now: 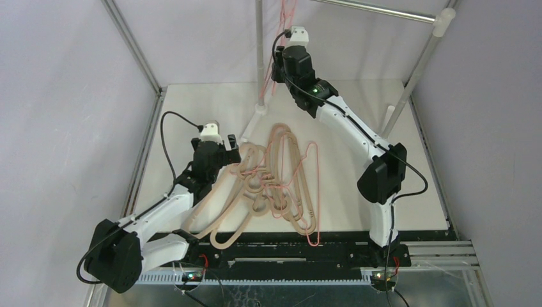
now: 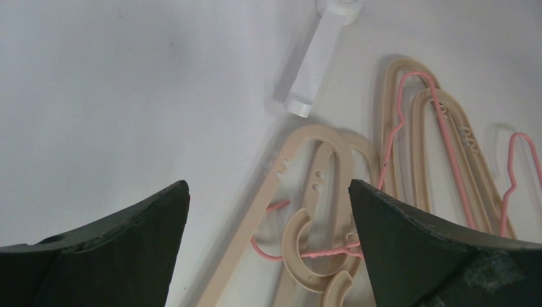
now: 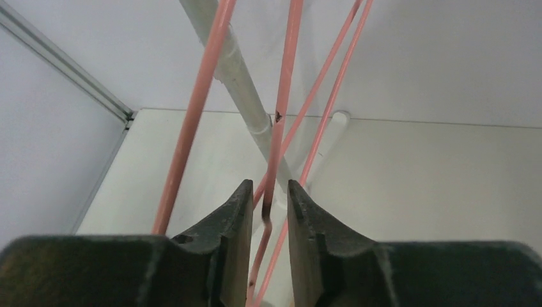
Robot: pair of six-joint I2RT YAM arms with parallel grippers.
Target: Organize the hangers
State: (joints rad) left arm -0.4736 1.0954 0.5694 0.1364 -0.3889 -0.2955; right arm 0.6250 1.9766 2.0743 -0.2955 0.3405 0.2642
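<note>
A tangled pile of beige hangers (image 1: 255,192) and thin pink wire hangers (image 1: 305,204) lies on the white table. My left gripper (image 1: 233,148) is open and empty, low over the pile's left end. In the left wrist view its jaws (image 2: 268,192) stand wide apart over a beige hook (image 2: 300,249) crossed by a pink wire (image 2: 319,252). My right gripper (image 1: 276,69) is raised at the back by a hanging pink wire hanger (image 1: 273,61). Its jaws (image 3: 267,188) stand narrowly apart with one pink wire (image 3: 281,128) running between them, a gap on both sides.
The rack's upright pole (image 1: 259,51) stands just left of the right gripper, with its white foot (image 1: 255,118) on the table, also in the left wrist view (image 2: 313,64). A horizontal rack bar (image 1: 377,9) runs at the top right. Frame poles (image 1: 131,45) edge the table.
</note>
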